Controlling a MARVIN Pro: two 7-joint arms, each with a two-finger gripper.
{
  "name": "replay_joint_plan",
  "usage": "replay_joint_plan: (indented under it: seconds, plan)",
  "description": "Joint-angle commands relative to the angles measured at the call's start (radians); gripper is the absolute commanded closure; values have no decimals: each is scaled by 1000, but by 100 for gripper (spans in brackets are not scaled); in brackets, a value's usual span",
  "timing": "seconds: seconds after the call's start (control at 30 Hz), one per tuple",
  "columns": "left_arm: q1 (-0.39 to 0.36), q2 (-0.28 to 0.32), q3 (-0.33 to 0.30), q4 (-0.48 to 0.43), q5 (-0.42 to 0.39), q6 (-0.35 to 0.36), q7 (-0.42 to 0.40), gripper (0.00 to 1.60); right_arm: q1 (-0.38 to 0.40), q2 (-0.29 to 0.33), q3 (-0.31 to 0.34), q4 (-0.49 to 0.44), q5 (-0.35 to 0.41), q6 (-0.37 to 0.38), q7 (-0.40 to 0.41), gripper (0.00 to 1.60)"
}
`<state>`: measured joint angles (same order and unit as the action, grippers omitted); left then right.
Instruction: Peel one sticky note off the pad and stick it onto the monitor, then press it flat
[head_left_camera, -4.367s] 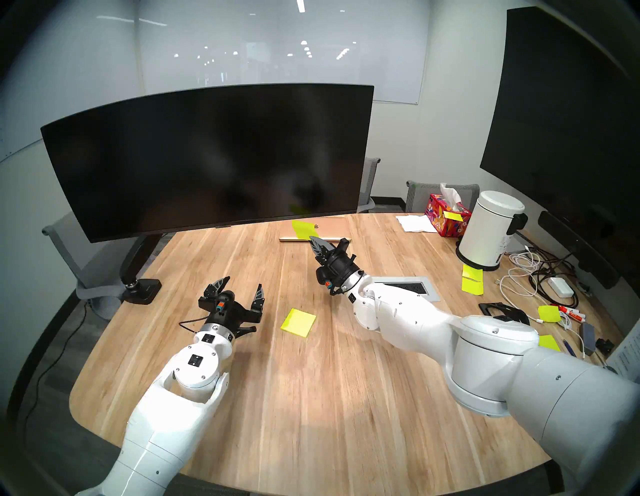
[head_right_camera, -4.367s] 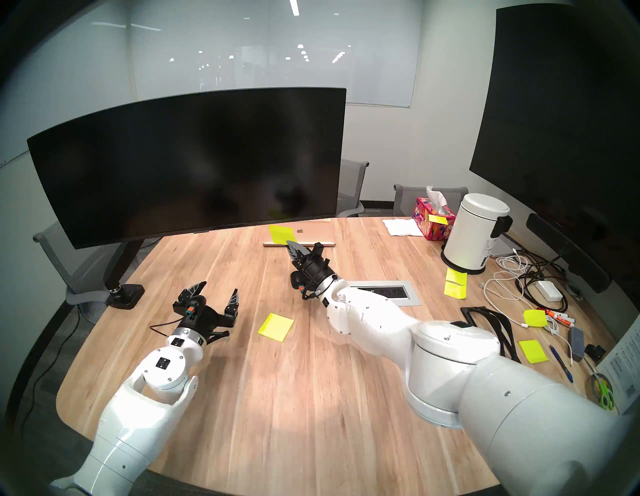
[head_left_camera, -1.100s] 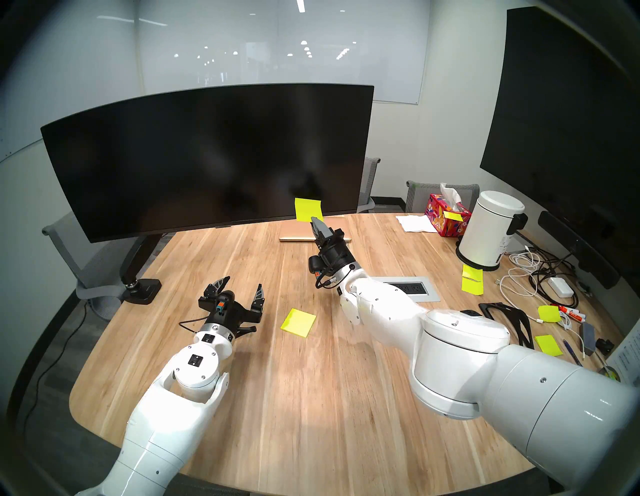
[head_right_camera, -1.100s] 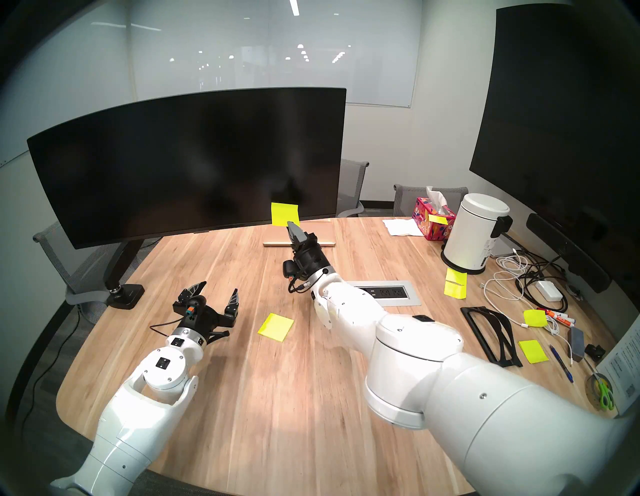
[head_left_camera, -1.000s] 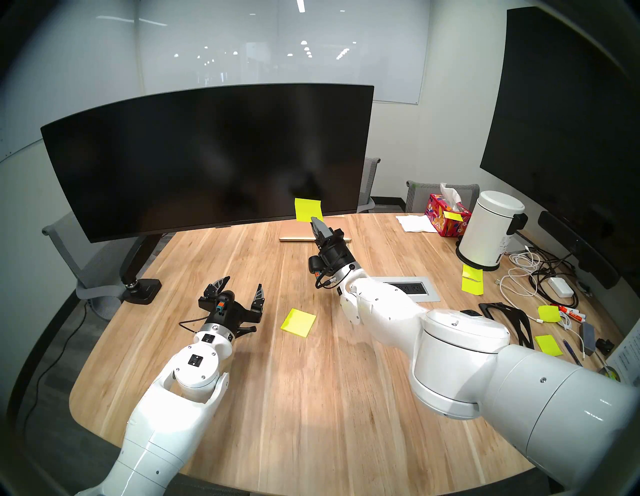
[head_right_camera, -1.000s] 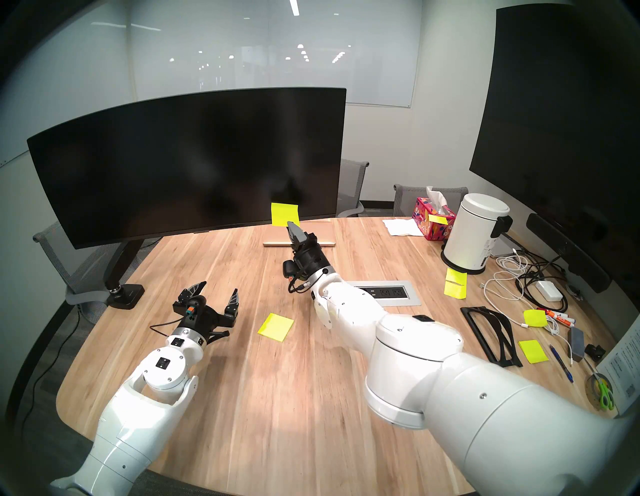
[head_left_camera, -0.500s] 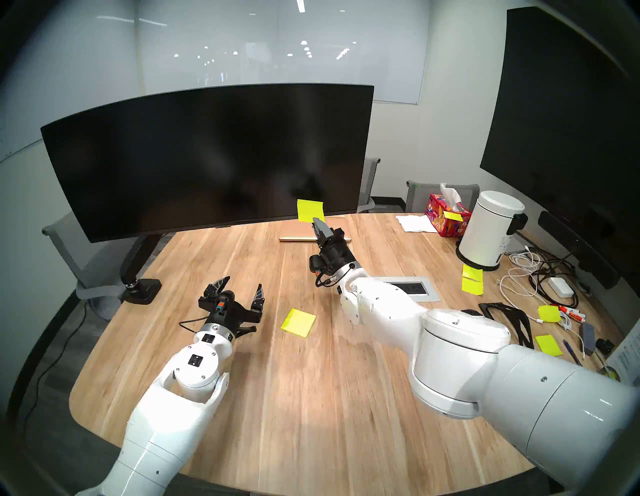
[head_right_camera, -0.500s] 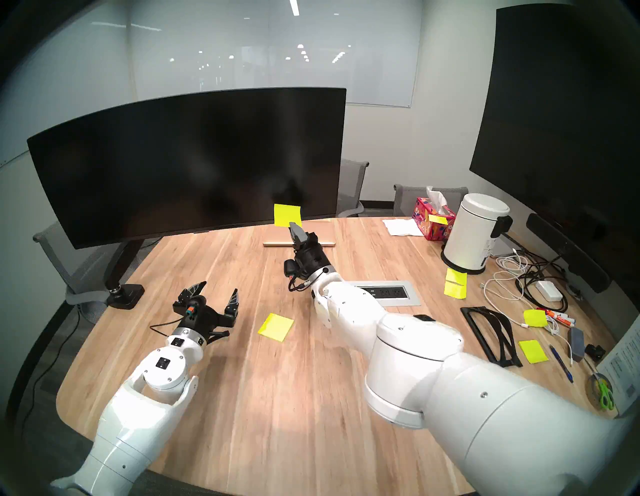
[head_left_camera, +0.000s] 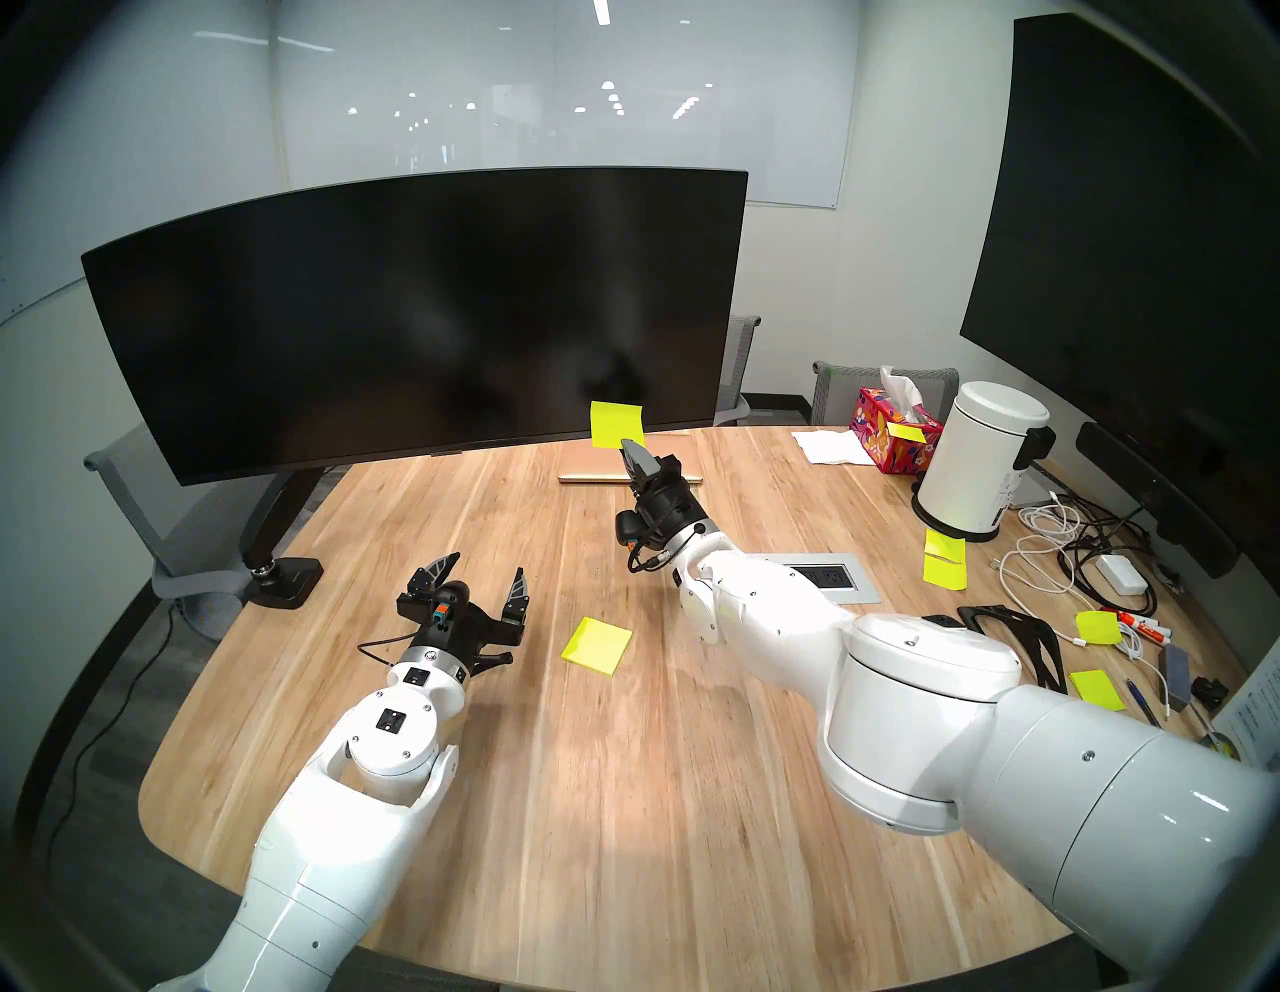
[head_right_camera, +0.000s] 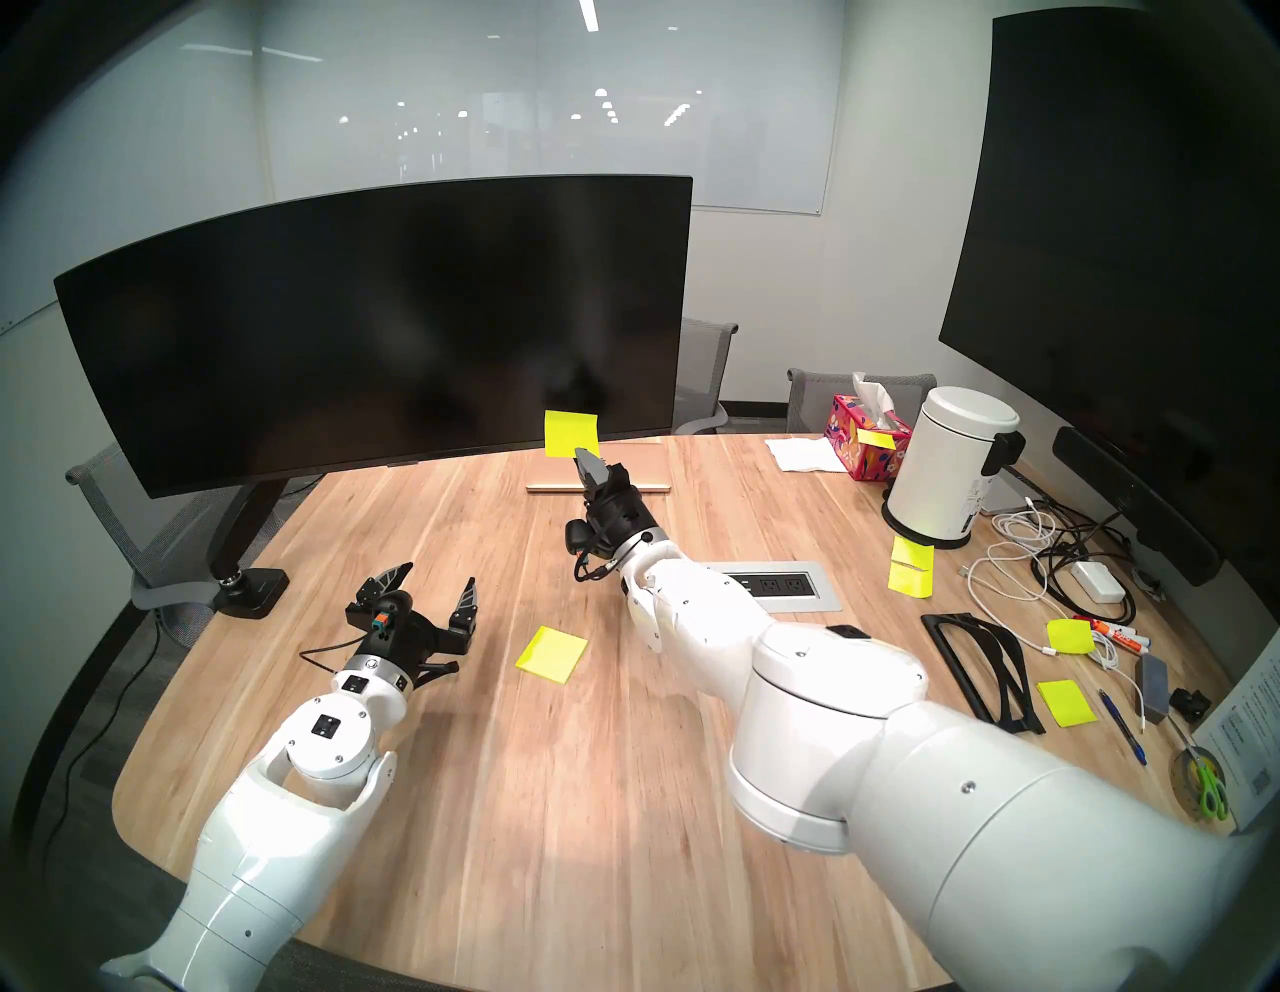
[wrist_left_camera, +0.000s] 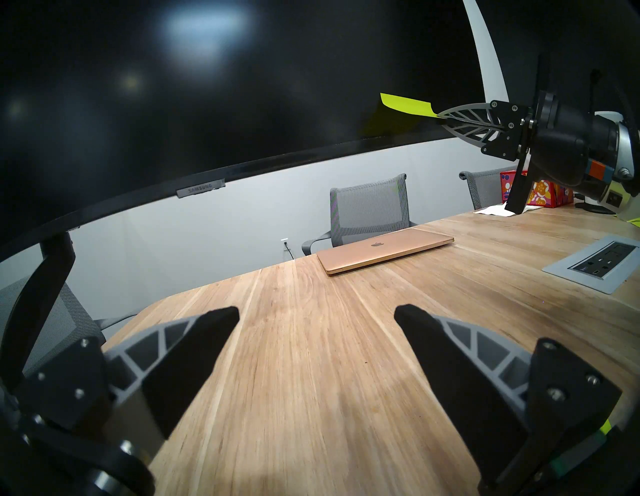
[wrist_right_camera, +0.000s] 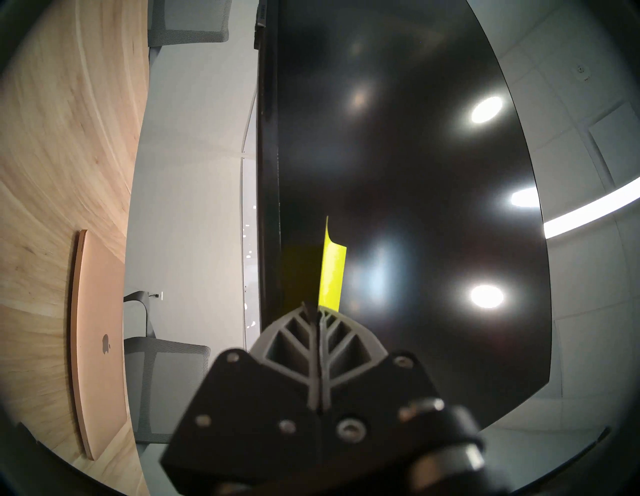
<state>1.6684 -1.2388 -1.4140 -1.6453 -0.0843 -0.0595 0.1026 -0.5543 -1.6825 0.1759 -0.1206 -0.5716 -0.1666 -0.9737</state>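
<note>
Both arms are glossy white rounded shells studded with small dark screws and square black insets, each ending in a silver wrist ring and a black gripper body. The left gripper (head_left_camera: 478, 578) and right gripper (head_left_camera: 629, 445) carry grey leaf-ribbed fingers (wrist_left_camera: 464, 119) with black pads (wrist_left_camera: 194, 356). A thin black cable and an orange-and-teal connector sit at each wrist.

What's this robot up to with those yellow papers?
Its right gripper is shut on one sticky note and holds it up against the lower right part of the monitor. Whether the note touches the screen I cannot tell. The left gripper hangs open and empty over the table, with the pad lying beside it.
</note>
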Motion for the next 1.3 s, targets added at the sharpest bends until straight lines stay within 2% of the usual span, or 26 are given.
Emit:
replay_joint_plan:
  seconds: [0.0,0.37,0.97,1.27]
  plan:
    - [-6,1,-1,-20,1,-8,-2,0,26,-4,3,-7,-1,3,-14,160]
    - [-6,1,-1,-20,1,-8,-2,0,20,-4,10,-7,-4,6,-14,160]
    - [-7,1,-1,-19,1,-8,-1,0,53,-8,29,-9,-3,-4,71,160]
    - [-7,1,-1,-19,1,-8,-2,0,45,-8,39,-12,-3,-11,75,160]
